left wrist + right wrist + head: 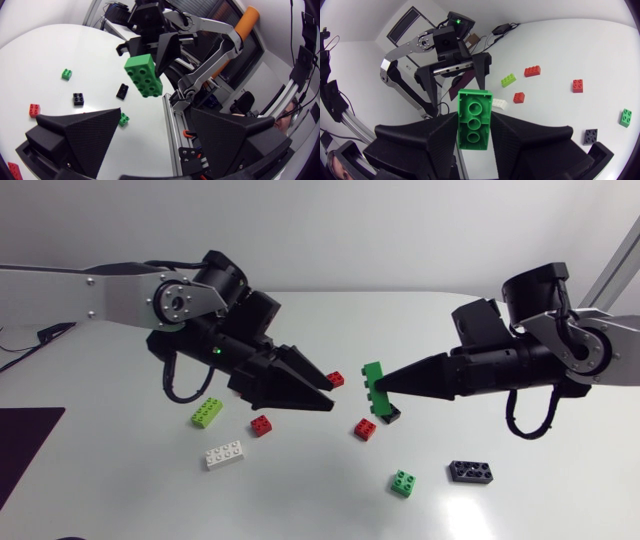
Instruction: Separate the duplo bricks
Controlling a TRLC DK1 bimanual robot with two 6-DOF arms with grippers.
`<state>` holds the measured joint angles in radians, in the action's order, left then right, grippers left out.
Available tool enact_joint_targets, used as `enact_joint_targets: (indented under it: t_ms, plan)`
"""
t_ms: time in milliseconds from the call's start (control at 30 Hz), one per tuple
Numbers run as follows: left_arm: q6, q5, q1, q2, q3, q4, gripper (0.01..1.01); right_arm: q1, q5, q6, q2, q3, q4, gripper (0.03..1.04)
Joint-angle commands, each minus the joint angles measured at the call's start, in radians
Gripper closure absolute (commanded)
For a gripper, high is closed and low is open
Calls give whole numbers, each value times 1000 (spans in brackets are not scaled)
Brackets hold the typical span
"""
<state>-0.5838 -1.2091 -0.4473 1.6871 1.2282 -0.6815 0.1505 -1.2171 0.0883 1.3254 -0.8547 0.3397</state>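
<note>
My right gripper is shut on a long green brick and holds it upright above the table's middle. The right wrist view has the green brick pinched between both fingers, hollow underside facing the camera. Facing it from the left, my left gripper is open and holds nothing. Seen from the left wrist, the green brick hangs ahead of the spread fingers, apart from them. A small red brick shows just beyond the left fingertips.
Loose bricks lie on the white table: lime, red, white, another red, black under the held brick, small green, dark grey. A dark mat covers the left front corner.
</note>
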Motion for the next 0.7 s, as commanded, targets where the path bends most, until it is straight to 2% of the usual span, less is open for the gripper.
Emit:
enact_joint_targets:
  t_ms: [0,233,667]
  plan:
    - [-19,-52,-33,39,57,-23,74,-8,-27,-30,17,-33,-5,702]
    - [-21,-99,-68,94,140,-66,85,-22,-50,-32,41,-60,-18,702]
    - [-21,-101,-87,175,205,-64,102,-12,-50,-47,37,-83,-19,702]
